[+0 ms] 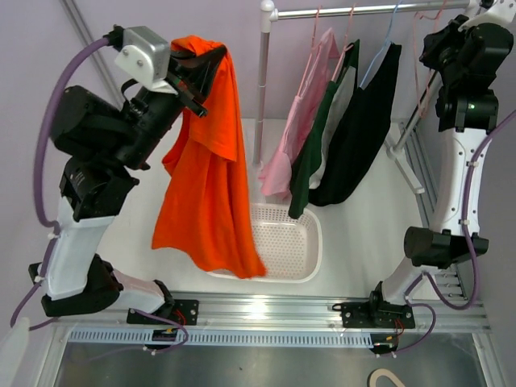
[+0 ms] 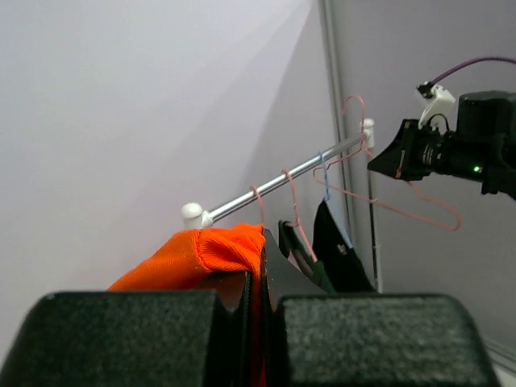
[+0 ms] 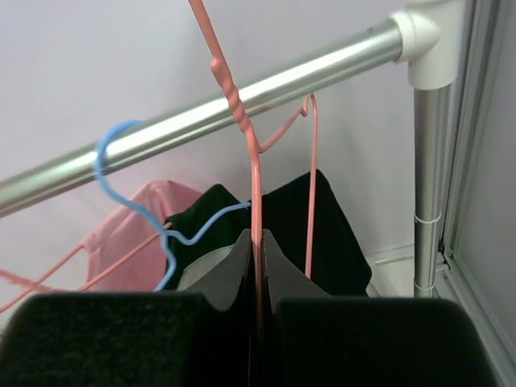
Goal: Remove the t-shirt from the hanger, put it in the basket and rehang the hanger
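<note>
Left claw (image 1: 187,71), upper left of the top frame: closed on a bunch of orange t-shirt (image 1: 211,177). The shirt hangs free from the claw, its hem dropping in front of the left rim of the white perforated basket (image 1: 300,242) on the surface (image 1: 363,234).

Right claw (image 3: 256,251), upper right: closed on the neck of a pink wire hanger (image 2: 419,205). Left wrist view shows the hanger bare, beside the end of the rail (image 1: 355,10).

On the rail: pink garment (image 1: 300,129), dark green garment (image 1: 310,165), black garment (image 1: 363,137), centre of frame.
</note>
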### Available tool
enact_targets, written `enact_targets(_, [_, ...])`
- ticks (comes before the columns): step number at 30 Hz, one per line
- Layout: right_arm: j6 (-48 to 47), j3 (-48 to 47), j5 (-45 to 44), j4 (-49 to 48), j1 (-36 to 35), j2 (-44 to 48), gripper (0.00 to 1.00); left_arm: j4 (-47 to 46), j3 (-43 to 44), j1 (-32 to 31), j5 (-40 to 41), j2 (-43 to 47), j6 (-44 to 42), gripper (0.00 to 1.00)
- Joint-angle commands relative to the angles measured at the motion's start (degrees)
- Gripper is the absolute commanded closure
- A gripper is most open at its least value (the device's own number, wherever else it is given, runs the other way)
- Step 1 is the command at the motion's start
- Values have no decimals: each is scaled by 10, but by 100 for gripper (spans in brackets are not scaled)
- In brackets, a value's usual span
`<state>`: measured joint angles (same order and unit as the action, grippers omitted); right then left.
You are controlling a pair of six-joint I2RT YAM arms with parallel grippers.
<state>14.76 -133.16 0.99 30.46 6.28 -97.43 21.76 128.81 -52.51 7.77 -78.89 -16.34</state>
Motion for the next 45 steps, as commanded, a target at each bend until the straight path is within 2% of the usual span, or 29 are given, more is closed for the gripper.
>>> enact_targets(1, [12, -24, 35, -39, 11, -31, 100, 1, -21, 35, -13, -13, 17, 99])
enact_targets(9, [31, -45, 58, -49, 14, -101, 100, 4, -17, 63, -30, -32, 26, 99])
enact_targets(13, [36, -28, 66, -44, 14, -107, 100, 7, -23, 65, -29, -28, 31, 99])
enact_targets(18, [38, 73, 54, -76, 14, -64, 100, 10, -47, 65, -25, -8, 42, 99])
enact_targets(25, [27, 155, 36, -84, 14, -17, 100, -9, -153, 65, -37, 54, 78, 99])
enact_targets(27, [26, 171, 37, -87, 14, -9, 79, -19, -198, 65, -47, 76, 96, 99])
enact_targets(28, [26, 186, 36, -88, 14, -7, 60, -23, -214, 65, -58, 94, 108, 99])
enact_targets(29, [27, 193, 31, -89, 14, -3, 55, -31, -228, 65, -64, 103, 112, 99])
enact_targets(30, [29, 197, 27, -89, 14, -1, 54, -52, -286, 65, -66, 113, 117, 99])
enact_targets(34, [25, 203, 20, -88, 14, 8, 53, -66, -371, 65, -73, 146, 145, 99])
enact_targets(37, [19, 194, 9, -87, 14, 14, 48, -66, -417, 59, -103, 174, 159, 99])
enact_targets(38, [19, 193, 7, -86, 14, 16, 47, -66, -424, 49, -107, 184, 176, 99])
enact_targets(42, [18, 184, -1, -75, 14, 19, 31, -53, -442, 14, -120, 218, 191, 99])
enact_targets(43, [19, 185, -1, -74, 14, 21, 30, -50, -443, 4, -122, 226, 193, 99])
enact_targets(44, [20, 186, -3, -74, 14, 22, 24, -39, -444, -17, -119, 229, 192, 99])
enact_targets(45, [20, 186, -4, -70, 14, 22, 24, -32, -437, -29, -112, 230, 189, 99])
